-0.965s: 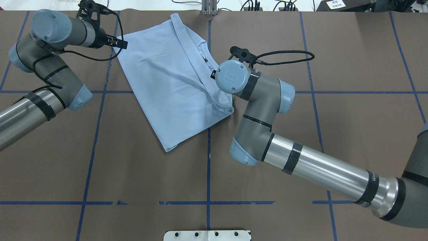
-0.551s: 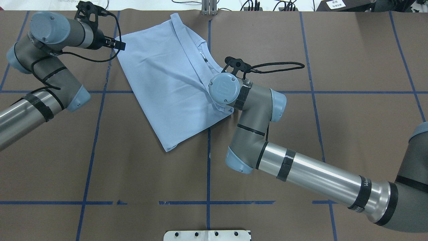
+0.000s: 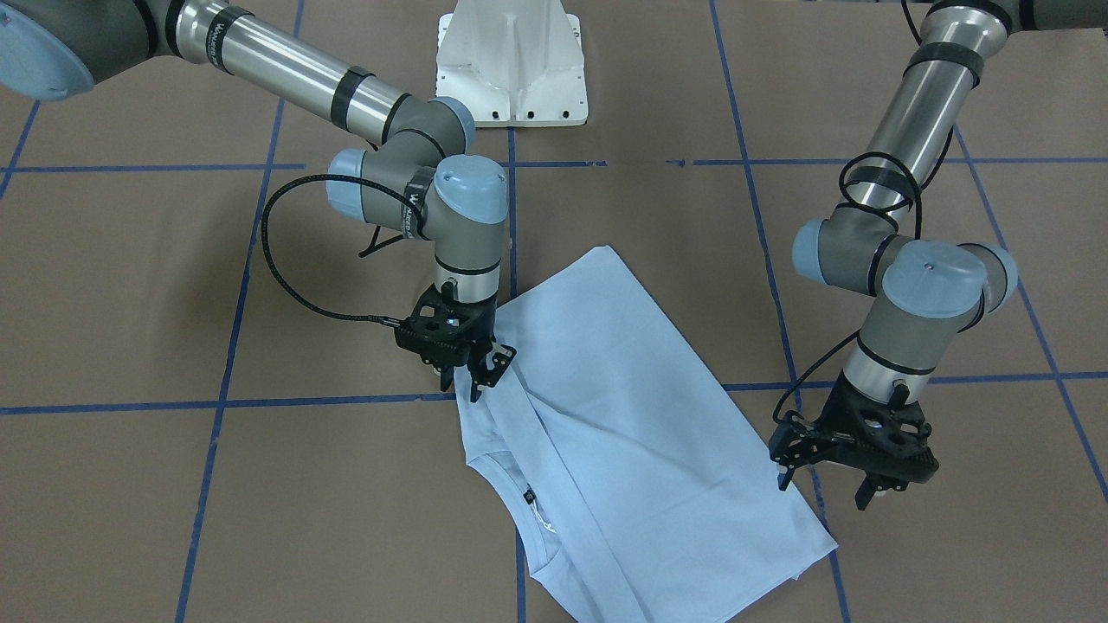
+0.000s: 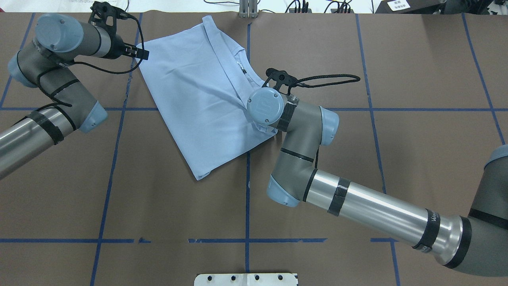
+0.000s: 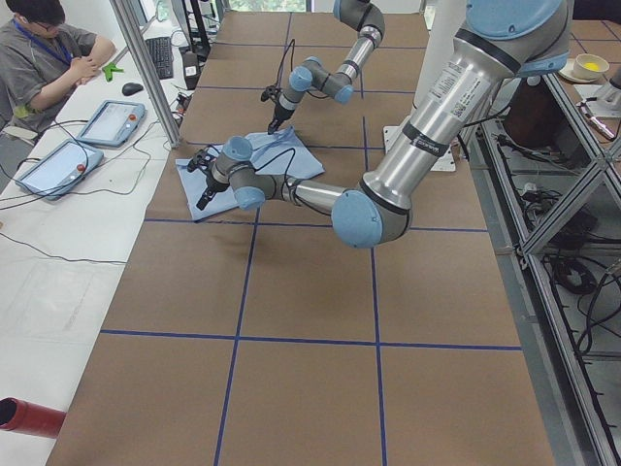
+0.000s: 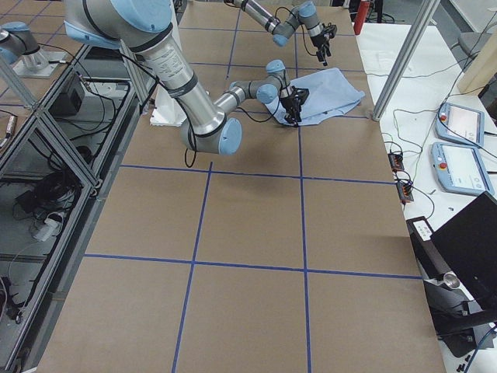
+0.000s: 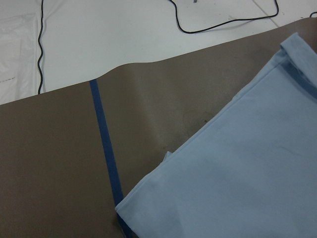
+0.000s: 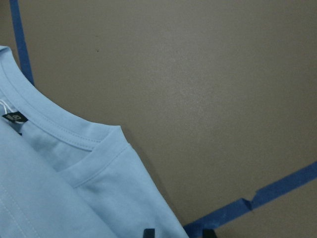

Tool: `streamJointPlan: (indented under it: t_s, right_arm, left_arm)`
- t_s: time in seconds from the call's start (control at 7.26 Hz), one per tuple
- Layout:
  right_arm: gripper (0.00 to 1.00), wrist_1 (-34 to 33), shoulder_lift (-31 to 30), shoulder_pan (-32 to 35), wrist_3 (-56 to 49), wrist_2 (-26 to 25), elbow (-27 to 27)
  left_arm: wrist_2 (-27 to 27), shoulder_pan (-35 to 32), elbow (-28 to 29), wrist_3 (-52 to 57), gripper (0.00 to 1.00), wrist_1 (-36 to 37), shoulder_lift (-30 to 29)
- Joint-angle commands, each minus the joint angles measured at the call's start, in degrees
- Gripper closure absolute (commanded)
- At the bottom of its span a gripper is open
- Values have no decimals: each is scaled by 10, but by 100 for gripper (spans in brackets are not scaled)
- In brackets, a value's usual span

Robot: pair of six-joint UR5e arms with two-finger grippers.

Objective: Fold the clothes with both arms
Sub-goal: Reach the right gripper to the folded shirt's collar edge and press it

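Observation:
The light blue T-shirt point(image 4: 198, 103) lies folded lengthwise on the brown table, also shown in the front view point(image 3: 623, 433). Its neck label point(image 3: 528, 497) shows at the collar, as it does in the right wrist view point(image 8: 14, 118). The chest print is hidden. My right gripper point(image 3: 474, 374) is open, low over the shirt's shoulder edge beside the collar. One fingertip point(image 8: 148, 232) is over cloth, the other over bare table. My left gripper point(image 3: 827, 486) is open and empty, just off the shirt's far left corner, which the left wrist view point(image 7: 163, 193) shows.
The white pedestal base point(image 3: 511, 69) stands at the robot's side of the table. Blue tape lines point(image 4: 248, 198) grid the brown surface. The far table edge with cables point(image 4: 301, 6) runs just beyond the shirt. An operator point(image 5: 39, 49) sits at a side desk.
My right arm has lowered slightly, still at the shoulder edge beside the collar. My left gripper has shifted slightly left. The shirt has not moved.

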Motion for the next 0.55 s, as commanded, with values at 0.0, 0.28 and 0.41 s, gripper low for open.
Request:
streamJointPlan:
  t_s: [0.0, 0.28, 0.41]
  right_arm:
    - [100, -1, 2, 0, 1, 0, 0]
    - [100, -2, 2, 1, -2, 0, 3]
    - [100, -10, 2, 0, -2, 3, 17]
  left_arm:
    - [0, 0, 0, 0, 0, 0, 0]
    - [0, 0, 0, 0, 0, -1, 0]
    - [0, 0, -1, -1, 0, -1, 0]
